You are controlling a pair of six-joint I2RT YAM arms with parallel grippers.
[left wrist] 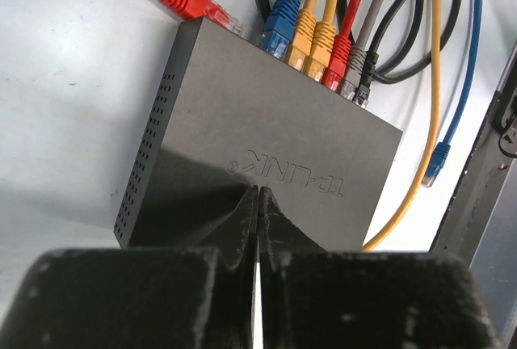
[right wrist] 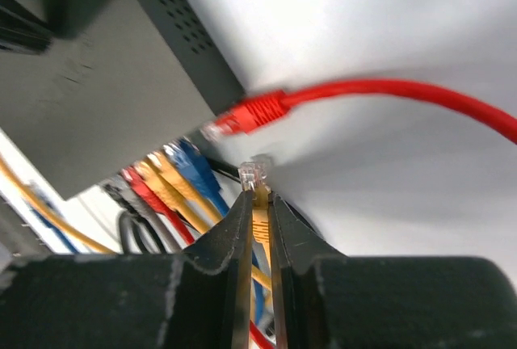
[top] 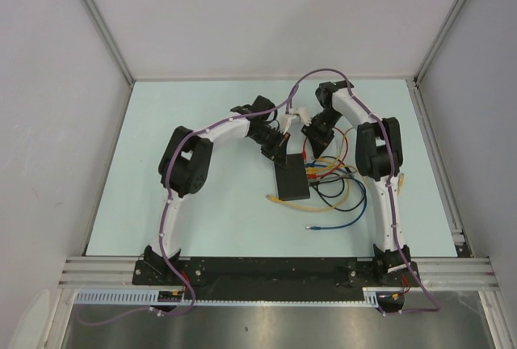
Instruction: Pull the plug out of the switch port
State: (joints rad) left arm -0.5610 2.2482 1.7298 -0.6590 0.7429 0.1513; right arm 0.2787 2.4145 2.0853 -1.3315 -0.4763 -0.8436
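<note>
Matte-black flat rectangular switch point(left wrist: 266, 155) lies mid-table, pinned under the clenched left gripper point(left wrist: 258, 203), seemingly to steady it. Right gripper point(right wrist: 258, 212), just right of it, clamps an orange plug with clear tip point(right wrist: 257, 187), already out of its port.

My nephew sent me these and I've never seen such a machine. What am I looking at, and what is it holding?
Two robot arms are bolted to a table. One picture looks down from above; the other two come from cameras on each wrist. On the table lies a flat black network switch with colored cables plugged into one edge. The left gripper is shut, its tips at the switch's top. The right gripper pinches an orange plug, free of any port. A red plug lies loose beside the switch.
</note>
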